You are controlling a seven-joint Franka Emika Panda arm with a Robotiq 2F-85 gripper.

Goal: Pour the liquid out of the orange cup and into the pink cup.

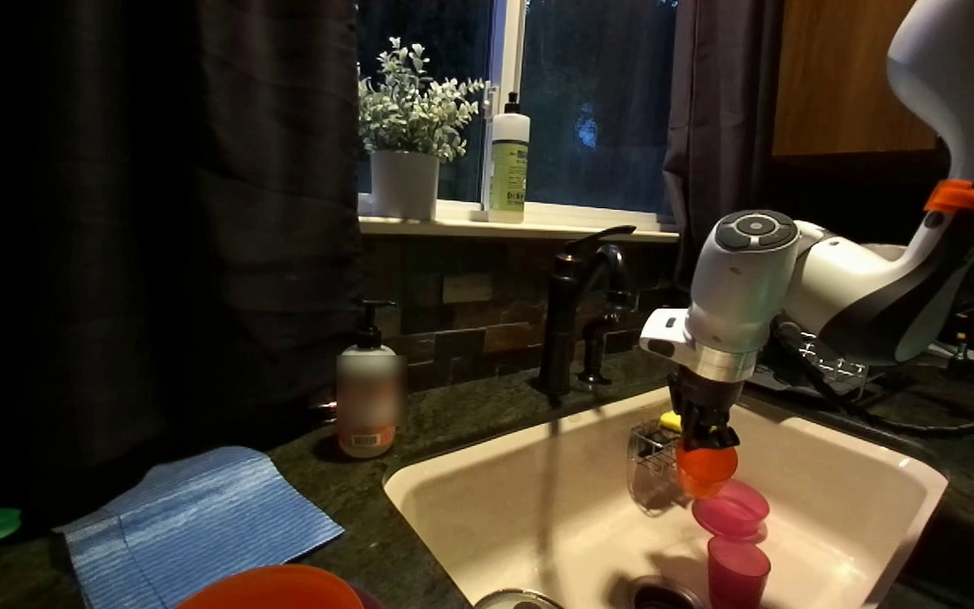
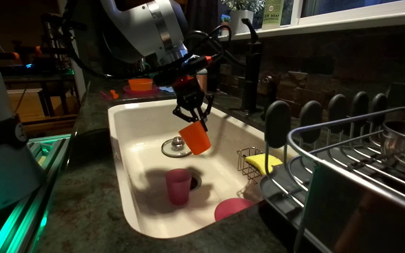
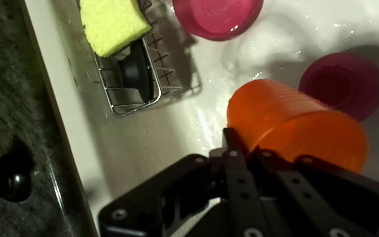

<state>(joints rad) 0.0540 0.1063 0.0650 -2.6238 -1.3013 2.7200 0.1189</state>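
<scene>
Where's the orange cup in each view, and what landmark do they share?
In an exterior view: orange cup at lower right, yellow sponge just above-left.
In an exterior view: orange cup near centre, yellow sponge lower right of it.
Wrist view: orange cup right of centre, yellow sponge upper left.
Shared landmark: yellow sponge.

In an exterior view, the sink [image 1: 487,499] is seen from above the counter [image 1: 377,524] beyond its end, obliquely toward the window [image 1: 605,76]. In an exterior view, it is seen lengthwise from the opposite end, a dish rack [image 2: 343,175] close to the lens. Sink and faucet [image 1: 563,330] are shared by both. In the wrist view, the sink is shown steeply from close above, past the gripper [image 3: 245,148].
</scene>
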